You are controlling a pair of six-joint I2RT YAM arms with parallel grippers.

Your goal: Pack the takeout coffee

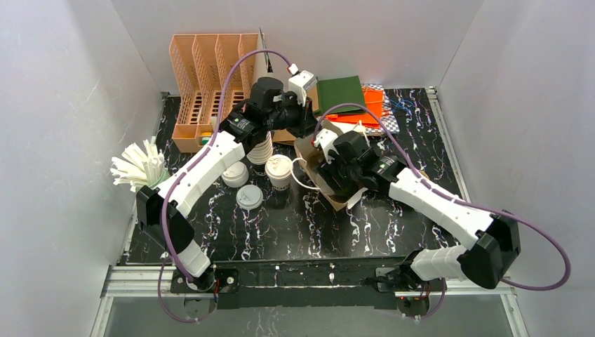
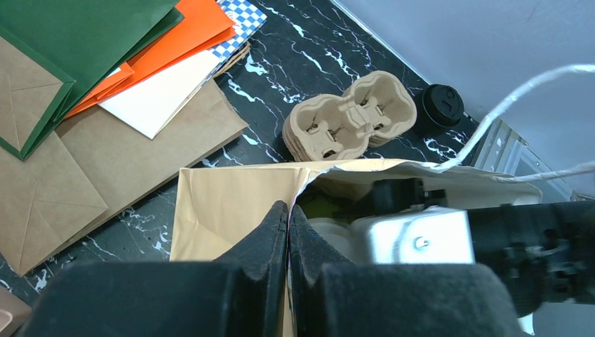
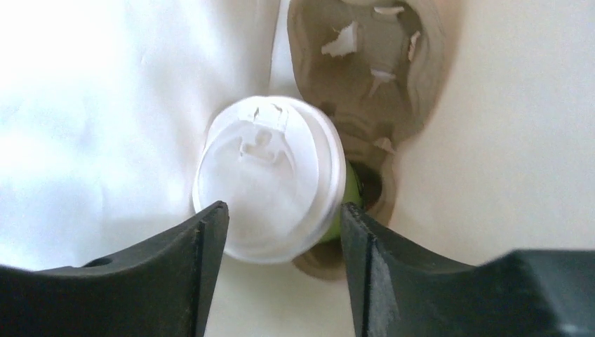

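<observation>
The coffee cup [image 3: 270, 179] sat between the right gripper's [image 3: 281, 228] fingers, in a tray [image 3: 365, 77] inside the bag [image 3: 526, 140], the tray reaching beyond.

Right wrist view, centre: the green cup [image 3: 353, 196] is mostly hidden beneath its white lid [image 3: 270, 179]. At left, the wall of the paper bag [image 3: 84, 105] is washed out. The cup carrier [image 3: 365, 84] runs off the top edge.

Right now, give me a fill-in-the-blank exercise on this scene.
The shut left gripper pinches the paper ___'s rim.
The cup at the fingertips of the right gripper has a ___ lid.
Its walls are ___.
Beside the pulp carriers lies a ___ lid.
Missing: bag, white, green, black.
</observation>
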